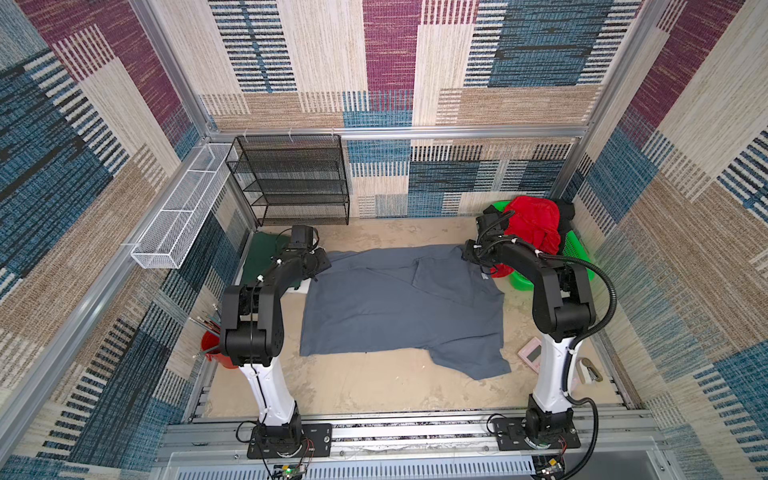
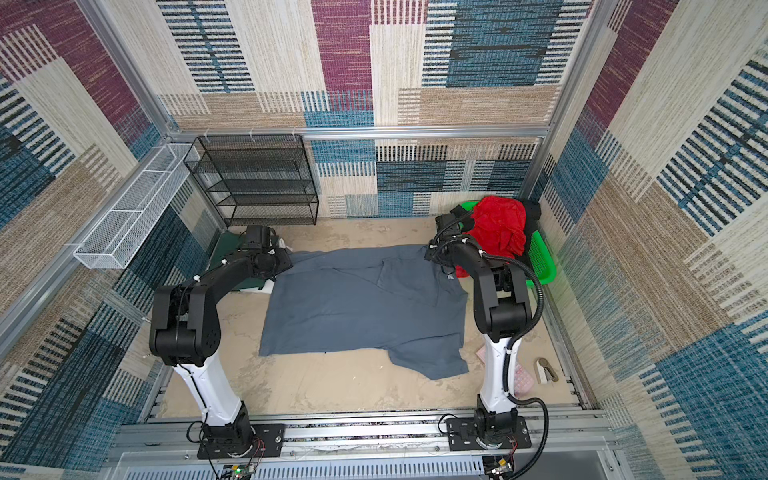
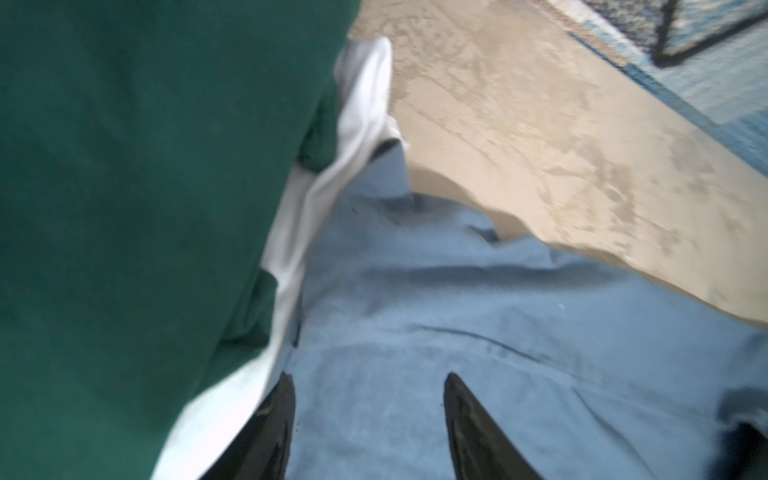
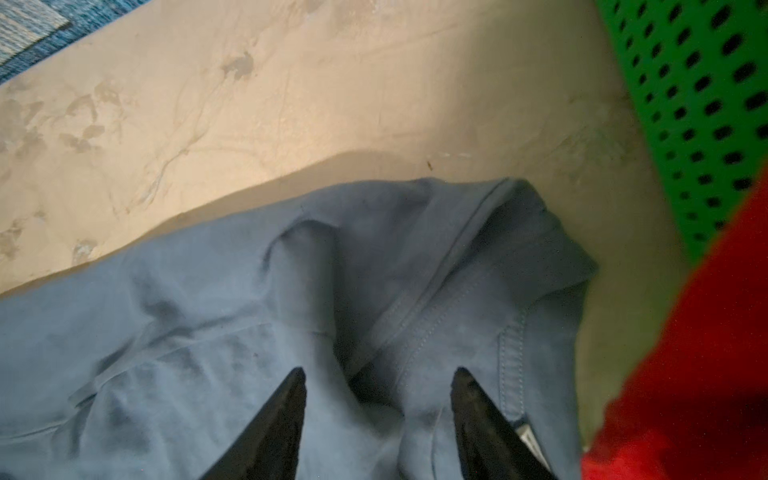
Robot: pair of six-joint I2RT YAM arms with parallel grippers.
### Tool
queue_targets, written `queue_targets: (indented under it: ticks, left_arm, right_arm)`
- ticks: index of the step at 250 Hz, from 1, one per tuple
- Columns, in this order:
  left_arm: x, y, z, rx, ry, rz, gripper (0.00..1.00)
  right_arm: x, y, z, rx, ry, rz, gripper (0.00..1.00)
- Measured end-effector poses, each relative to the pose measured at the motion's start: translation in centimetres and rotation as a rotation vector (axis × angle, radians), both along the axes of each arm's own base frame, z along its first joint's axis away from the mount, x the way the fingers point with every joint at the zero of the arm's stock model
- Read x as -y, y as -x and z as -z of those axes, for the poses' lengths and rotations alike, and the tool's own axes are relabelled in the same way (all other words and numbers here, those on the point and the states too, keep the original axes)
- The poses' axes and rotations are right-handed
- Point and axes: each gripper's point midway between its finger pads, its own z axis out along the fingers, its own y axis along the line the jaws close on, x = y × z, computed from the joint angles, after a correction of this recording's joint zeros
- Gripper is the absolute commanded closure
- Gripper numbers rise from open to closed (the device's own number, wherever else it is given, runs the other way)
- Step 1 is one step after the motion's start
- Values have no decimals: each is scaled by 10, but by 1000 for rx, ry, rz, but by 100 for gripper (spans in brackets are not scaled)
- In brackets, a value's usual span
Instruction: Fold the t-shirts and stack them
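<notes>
Slate grey t-shirt (image 1: 399, 307) lies spread flat across the middle of the desk (image 1: 374, 395) in both top views, with a flap at its near right sticking out toward the front edge. Left jaws stand apart over its far left corner, with grey cloth beneath the gap and nothing pinched. Right jaws stand apart over its far right corner by the collar seam; a raised fold of cloth lies between the 2 fingers, and I cannot tell whether they touch it. Dark green t-shirt (image 3: 124, 208) rests on the white t-shirt (image 3: 361, 104), just beside the grey one's left edge. Red t-shirt (image 1: 532, 226) and black t-shirt (image 1: 566, 212) are heaped in the green basket (image 4: 698, 104) at the far right corner.
</notes>
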Motion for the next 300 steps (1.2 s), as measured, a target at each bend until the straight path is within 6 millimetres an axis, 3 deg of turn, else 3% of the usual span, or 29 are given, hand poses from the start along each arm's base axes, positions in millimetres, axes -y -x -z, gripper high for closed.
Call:
queue_targets:
  ticks: [77, 121, 175, 251, 300]
  left_arm:
    - [52, 6, -18, 77, 84, 107, 41]
    - [82, -10, -27, 103, 104, 174, 42]
    - [107, -34, -15, 94, 96, 226, 43]
    - [99, -47, 29, -14, 38, 217, 43]
    - [84, -47, 48, -74, -15, 177, 40]
  right_arm:
    - [9, -17, 21, -25, 42, 58, 55]
    - [17, -27, 22, -12, 78, 90, 56]
    - [23, -36, 26, -7, 85, 113, 64]
    - [29, -49, 21, 18, 87, 127, 99]
    - [40, -55, 13, 34, 86, 142, 100]
